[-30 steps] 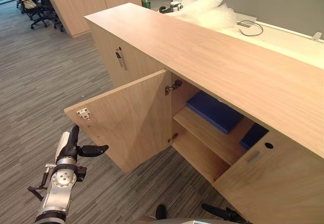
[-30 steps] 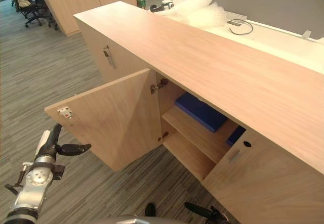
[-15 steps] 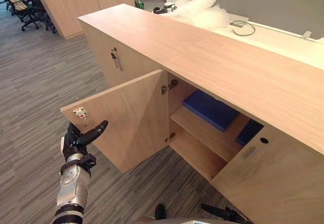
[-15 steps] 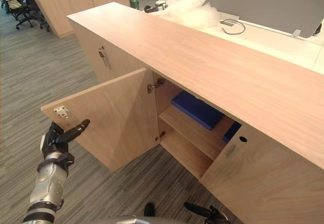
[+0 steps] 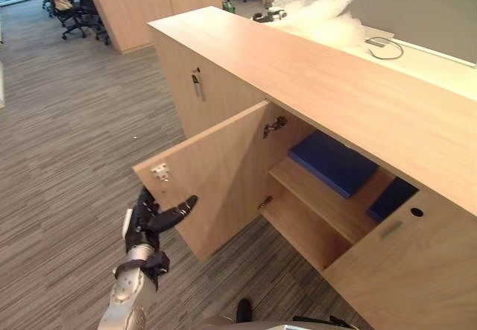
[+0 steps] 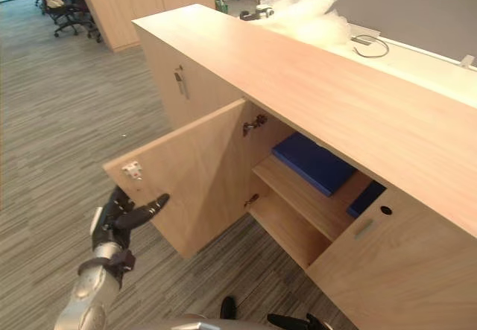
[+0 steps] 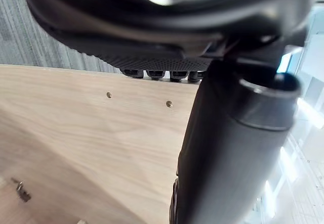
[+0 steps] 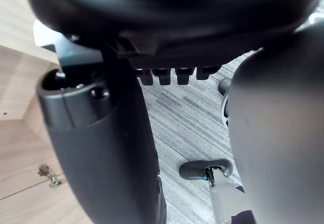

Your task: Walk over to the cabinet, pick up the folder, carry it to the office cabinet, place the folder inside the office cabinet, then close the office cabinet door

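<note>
Left eye view: the long wooden cabinet [image 5: 335, 84] has one door [image 5: 223, 166] swung wide open, and the blue folder [image 5: 332, 162] is lying flat on the upper shelf [image 5: 320, 203] inside, so it's in the cabinet and not in either hand. There's another blue thing [image 5: 391, 198] further along, half hidden behind the shut door next to it. The left hand [image 5: 145, 222] is down by the open door's free edge, below the little catch [image 5: 159, 171]. Its fingers are loose and holding nothing, and the thumb sticks out toward the door. I can't tell if it actually touches. On the white desk behind the cabinet there's a heap of plastic wrap [image 5: 328, 17] and a cable [image 5: 381, 45], and there are office chairs [image 5: 63, 6] way off across the carpet floor [image 5: 67, 144]. The right eye view is pretty much the same: folder on the shelf, left hand just beside the door's outer corner. In the left wrist view the hand is right up against the door panel, with two small screws [image 7: 109, 95] visible and nothing gripped. In the right wrist view the right hand [image 8: 167, 16] hangs over the carpet with its fingers straight out, empty, and a bit of wood panel sits off to one side.
</note>
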Available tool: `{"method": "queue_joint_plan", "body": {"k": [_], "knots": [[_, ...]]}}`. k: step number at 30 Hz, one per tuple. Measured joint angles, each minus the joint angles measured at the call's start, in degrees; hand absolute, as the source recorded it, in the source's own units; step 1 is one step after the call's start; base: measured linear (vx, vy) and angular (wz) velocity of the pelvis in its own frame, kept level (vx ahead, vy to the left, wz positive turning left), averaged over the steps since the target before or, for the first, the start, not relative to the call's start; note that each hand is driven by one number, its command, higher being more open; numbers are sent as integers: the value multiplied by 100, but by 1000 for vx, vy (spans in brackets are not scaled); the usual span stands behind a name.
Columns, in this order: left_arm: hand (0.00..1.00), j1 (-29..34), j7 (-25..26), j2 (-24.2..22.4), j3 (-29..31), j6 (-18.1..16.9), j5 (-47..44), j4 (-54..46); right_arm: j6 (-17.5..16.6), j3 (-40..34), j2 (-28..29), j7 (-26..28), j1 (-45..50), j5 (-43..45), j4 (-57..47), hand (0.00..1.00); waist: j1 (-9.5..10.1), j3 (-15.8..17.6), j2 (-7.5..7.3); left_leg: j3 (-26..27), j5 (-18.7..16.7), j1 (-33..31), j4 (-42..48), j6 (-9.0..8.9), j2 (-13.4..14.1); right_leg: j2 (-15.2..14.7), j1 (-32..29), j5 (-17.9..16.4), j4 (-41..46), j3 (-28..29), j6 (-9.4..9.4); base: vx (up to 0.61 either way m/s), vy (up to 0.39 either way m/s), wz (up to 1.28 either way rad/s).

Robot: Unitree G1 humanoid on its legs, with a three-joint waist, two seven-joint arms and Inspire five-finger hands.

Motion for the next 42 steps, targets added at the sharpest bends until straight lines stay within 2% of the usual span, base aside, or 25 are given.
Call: {"method": "queue_joint_plan", "body": {"k": [1,2,3,6,7,8,9,10,11,13,16,18,21,25,30,34,37,39,42], "knots": [[100,84,-145,59,-158,-2,-163,-149,-28,80,27,8,-45,-2,103,100,-2,-12,-122,-157,-32,-405,1082,797,-32,-219,-154,49,103,5,21,-15,65,13],[100,288,-292,101,-285,10,-324,-317,-8,239,-161,12,-105,-14,174,100,28,-58,100,-577,-398,-232,1007,585,118,-121,-169,104,163,111,76,-2,73,-1],[100,356,-429,123,-299,26,-383,-322,1,305,-176,2,-103,-8,188,100,16,-67,106,-500,-316,-131,848,590,82,-174,-171,177,157,236,142,-2,70,-21],[100,644,-995,394,-483,117,-458,-473,-105,588,-185,26,-89,-9,172,100,-90,-161,121,-298,-169,53,399,654,17,-126,-184,210,19,465,155,-106,100,6],[100,712,-1180,456,-526,192,-518,-586,-105,608,-179,27,-100,-12,196,100,-139,-174,101,-249,-140,40,327,615,9,-119,-211,216,11,466,146,-98,45,38],[100,863,-1458,538,-582,255,-544,-741,-113,612,-139,34,-112,-15,241,100,-213,-250,0,-243,-206,29,150,391,-74,-162,-302,317,-53,497,5,-106,66,45],[100,985,-1729,621,-614,323,-546,-876,-139,626,-11,64,-135,-52,317,100,-278,-313,-304,-325,-289,-321,1031,751,-177,-455,-525,410,26,571,40,-50,6,21],[100,1070,-1832,598,-689,340,-547,-954,-161,641,-64,68,-143,-125,324,100,-223,-330,-161,-546,-514,-367,1338,779,-33,-333,-569,419,53,604,53,21,-9,-22],[100,1240,-2058,544,-764,371,-548,-1024,-131,702,-124,92,-172,-192,329,100,-201,-340,-139,-453,-539,-160,993,626,48,-226,-492,517,-123,657,1,47,-41,-56],[100,1443,-2396,545,-780,425,-549,-1115,-159,864,-100,125,-127,-230,313,100,-236,-376,-145,-258,-433,-30,680,648,72,-193,-464,559,-259,649,3,-45,20,-58],[100,1500,-2777,452,-900,435,-550,-1211,-154,864,-51,172,-189,-227,298,100,-349,-431,-74,-161,-371,151,374,584,136,-56,-327,582,-597,563,-4,-81,-14,-28],[100,1489,-2957,283,-903,386,-558,-1274,-154,873,-37,178,-191,-226,277,100,-387,-444,-33,-172,-328,233,204,517,178,80,-268,675,-855,543,-115,-74,-94,-4],[100,1477,-2941,24,-878,360,-569,-1269,-154,896,-41,177,-179,-225,268,100,-390,-472,12,-213,-246,247,114,396,242,226,-250,839,-1074,544,-176,-14,-97,5],[100,1442,-2907,-77,-881,319,-568,-1089,-151,1070,-38,165,-203,-224,242,100,-371,-461,41,-213,-131,284,93,275,413,442,-194,1051,-1254,564,-222,25,-115,-5],[100,1189,-2863,-209,-888,321,-542,-634,-149,1063,-18,143,-193,-222,142,100,-412,-405,89,-171,-113,392,42,269,648,713,-177,921,-1252,618,-295,71,-83,-13],[100,893,-2800,-427,-812,314,-518,-234,-139,1039,36,125,-199,-219,31,100,-468,-238,98,-124,-180,566,29,172,775,837,-60,894,-1256,635,-335,41,-43,-14],[100,585,-2551,-1085,-229,302,-388,588,-141,935,105,116,-162,-205,-148,100,-520,-183,48,-51,-201,614,10,158,786,842,-59,890,-1260,689,-340,-7,14,-12],[100,262,-2109,-1497,463,224,-250,1486,-136,823,178,74,-91,-7,-278,100,-522,-116,-19,21,-228,717,7,158,798,839,-1,889,-1261,758,-342,-31,25,-16],[100,70,-1672,-1561,1290,182,-104,2423,-131,828,247,40,37,15,-533,100,-535,-61,-90,273,-302,886,9,137,846,842,29,870,-1260,934,-367,-43,18,-39]]}}
